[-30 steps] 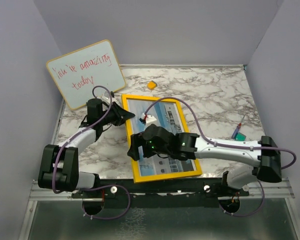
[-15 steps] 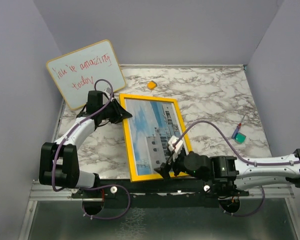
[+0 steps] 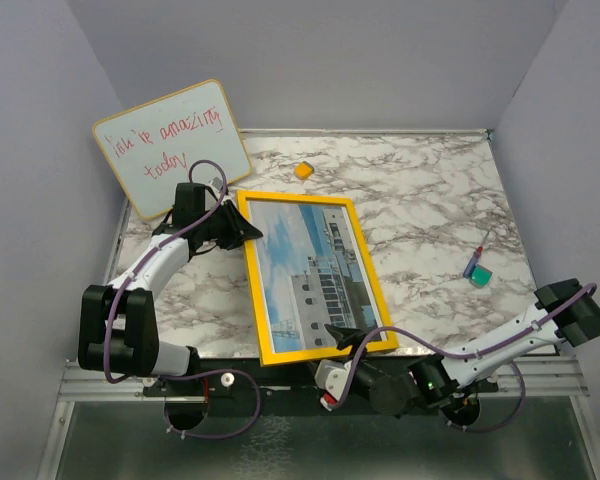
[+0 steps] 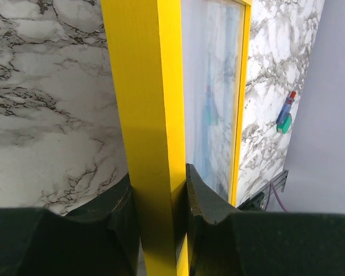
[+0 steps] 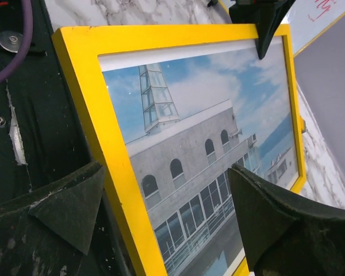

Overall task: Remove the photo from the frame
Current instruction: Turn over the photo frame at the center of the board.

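Note:
The frame [image 3: 255, 300] has a thin yellow border and is held tilted face up, its left side raised off the marble table. It holds the photo [image 3: 310, 270] of a white building against blue sky. My left gripper [image 3: 242, 228] is shut on the frame's far left corner. In the left wrist view its gripper [image 4: 159, 190] pinches the yellow edge [image 4: 144, 86], and the photo [image 4: 210, 103] shows behind glass. My right gripper [image 3: 338, 335] is open at the frame's near edge. In the right wrist view its gripper [image 5: 167, 167] hovers over the yellow border [image 5: 80, 86] and the photo [image 5: 207, 144].
A whiteboard [image 3: 172, 147] with red handwriting leans on the far left wall. A small orange piece [image 3: 303, 170] lies behind the frame. A blue-green marker [image 3: 477, 270] lies at the right. A metal rail [image 3: 280, 385] runs along the near edge. Grey walls close three sides.
My right arm has swung from over the middle of the frame back to its near edge. The frame has turned slightly. My left gripper still holds the far corner.

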Available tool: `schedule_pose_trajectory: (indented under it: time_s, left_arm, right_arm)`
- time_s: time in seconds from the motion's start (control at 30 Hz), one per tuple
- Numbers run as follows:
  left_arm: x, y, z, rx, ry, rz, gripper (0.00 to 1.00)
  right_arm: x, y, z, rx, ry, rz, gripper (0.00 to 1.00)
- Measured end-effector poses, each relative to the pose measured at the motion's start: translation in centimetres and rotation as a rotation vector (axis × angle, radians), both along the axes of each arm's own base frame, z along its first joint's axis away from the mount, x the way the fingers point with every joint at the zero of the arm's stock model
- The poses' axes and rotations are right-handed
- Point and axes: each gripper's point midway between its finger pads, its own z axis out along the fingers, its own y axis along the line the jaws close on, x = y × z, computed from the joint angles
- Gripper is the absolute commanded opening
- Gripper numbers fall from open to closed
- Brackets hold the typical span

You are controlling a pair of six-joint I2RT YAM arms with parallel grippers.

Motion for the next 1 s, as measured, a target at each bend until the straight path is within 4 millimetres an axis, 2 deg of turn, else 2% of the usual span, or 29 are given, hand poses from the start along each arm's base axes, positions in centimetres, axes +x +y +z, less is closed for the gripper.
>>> schedule_pose_trajectory:
  time_s: [0.13,0.23,0.4,0.7,0.83,1.0]
  left_arm:
    - [0.0,0.0,0.0,0.002,0.0,0.0,0.0]
    - [0.0,0.1,-0.1,0.005,0.002,0.001,0.0]
    - [-0.1,0.1,-0.1,0.006,0.003,0.002,0.0]
    - [-0.1,0.1,-0.1,0.006,0.002,0.002,0.0]
    - [-0.1,0.1,0.0,0.004,0.0,0.001,0.0]
    - [-0.1,0.1,0.1,0.003,-0.002,0.001,0.0]
  right_arm:
    - [-0.3,0.2,1.0,0.023,-0.036,0.015,0.88]
    - [-0.7,0.3,0.9,0.015,-0.045,0.025,0.87]
    - [-1.9,0.5,-0.5,-0.032,-0.061,0.057,0.85]
    - [-2.2,1.4,-3.8,-0.127,-0.124,0.054,0.66]
    - [-1.7,1.8,-4.8,-0.144,-0.163,0.024,0.64]
    - [0.6,2.3,-4.1,-0.12,-0.208,-0.053,0.58]
